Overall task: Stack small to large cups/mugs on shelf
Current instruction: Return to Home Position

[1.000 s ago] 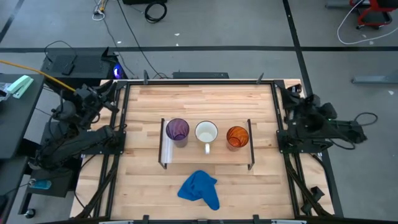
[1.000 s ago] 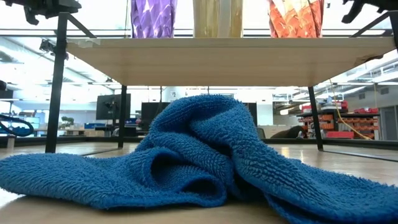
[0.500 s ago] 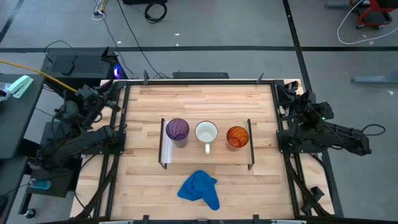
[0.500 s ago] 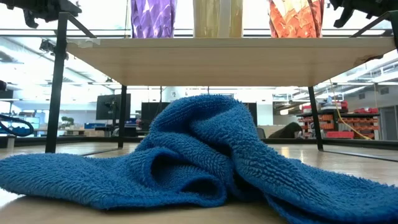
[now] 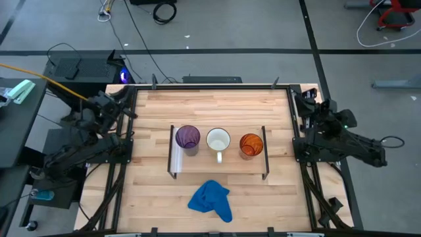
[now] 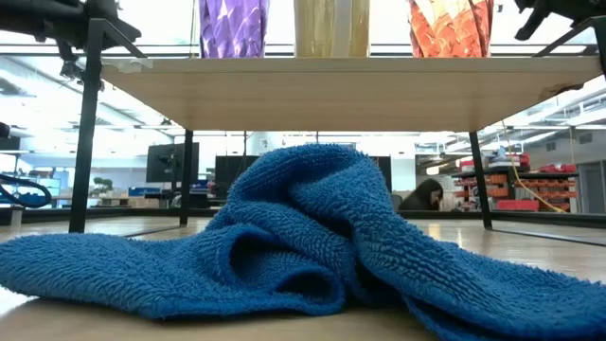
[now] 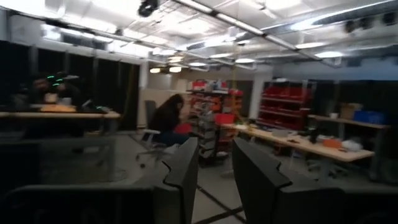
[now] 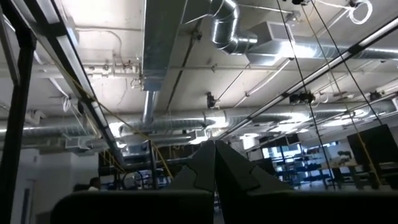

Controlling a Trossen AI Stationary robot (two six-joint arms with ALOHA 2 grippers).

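Observation:
Three vessels stand in a row on the shelf, a light-wood board on thin black legs: a translucent purple cup, a white mug with its handle toward the near edge, and a translucent orange cup. The low view shows their bases, purple cup, mug and orange cup, on the board. My left gripper hovers at the table's left edge, open. My right gripper hovers at the right edge, shut. Both are far from the cups.
A crumpled blue cloth lies on the tabletop in front of the shelf and fills the low view. Bare tabletop shows behind the shelf. People sit in the room beyond.
My left arm has swung a little toward the table and dipped lower at the left edge. My right arm's rear part has shifted slightly toward the near edge. The cups, shelf and cloth have stayed where they were.

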